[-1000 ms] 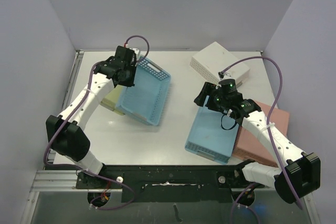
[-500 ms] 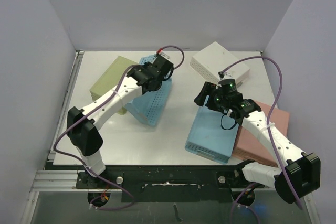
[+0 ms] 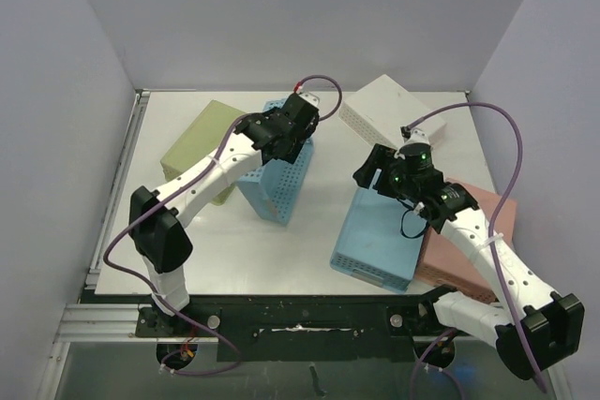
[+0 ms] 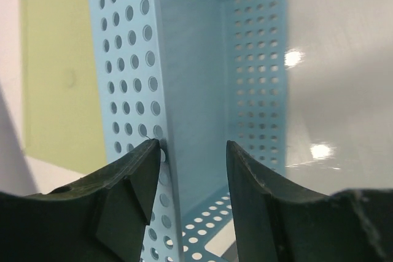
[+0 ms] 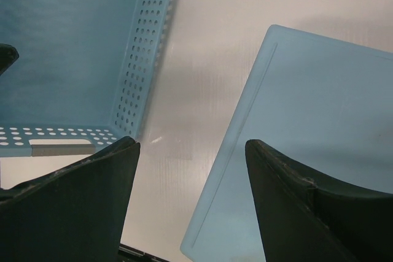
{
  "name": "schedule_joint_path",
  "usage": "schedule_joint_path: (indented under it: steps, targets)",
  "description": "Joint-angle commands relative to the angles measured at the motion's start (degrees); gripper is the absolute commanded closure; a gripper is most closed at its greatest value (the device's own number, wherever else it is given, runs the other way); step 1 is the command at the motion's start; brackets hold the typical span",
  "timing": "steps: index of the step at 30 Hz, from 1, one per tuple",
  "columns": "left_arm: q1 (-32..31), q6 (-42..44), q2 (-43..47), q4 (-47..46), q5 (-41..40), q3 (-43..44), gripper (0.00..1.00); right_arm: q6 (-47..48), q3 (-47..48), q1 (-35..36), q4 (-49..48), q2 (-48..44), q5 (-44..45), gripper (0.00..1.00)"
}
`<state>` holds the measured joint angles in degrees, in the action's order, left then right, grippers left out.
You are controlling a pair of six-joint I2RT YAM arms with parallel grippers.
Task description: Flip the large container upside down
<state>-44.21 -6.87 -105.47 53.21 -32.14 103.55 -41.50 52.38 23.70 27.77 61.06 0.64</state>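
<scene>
The large container [image 3: 279, 175] is a light-blue perforated basket, standing on its long side at the table's middle left with its opening toward the right. My left gripper [image 3: 292, 142] is at its upper far end. In the left wrist view the left gripper [image 4: 193, 151] stands open astride the basket's upper wall [image 4: 132, 72]; the left finger touches the wall and the right finger is apart from it. My right gripper [image 3: 375, 171] hovers open and holds nothing, over the far-left corner of an upside-down blue container [image 5: 319, 127], with the basket [image 5: 67, 47] to its left.
An olive-green box [image 3: 195, 147] lies bottom-up just left of the basket. A white container [image 3: 394, 114] sits at the back right. The second blue container [image 3: 380, 231] and a pink one [image 3: 473, 231] lie bottom-up at the right front.
My left arm swung right and tipped the basket from leaning on the green box up onto its side. Its jaws then opened off the wall. The right gripper shifted slightly.
</scene>
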Motion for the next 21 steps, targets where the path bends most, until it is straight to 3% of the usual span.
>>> schedule_joint_path:
  steps: [1,7,21]
  targets:
    - [-0.18,-5.92,2.82,-7.34,16.52,0.01,0.54,-0.76,1.63,0.29,-0.56,-2.09,2.4,0.28]
    - [0.25,-8.56,4.48,-11.97,25.91,0.08,0.55,-1.04,0.36,0.24,-0.69,-4.24,3.14,0.28]
    - [5.14,-11.7,7.84,-15.49,37.0,-0.68,0.55,-1.0,4.51,1.0,-3.9,-1.35,-0.38,0.28]
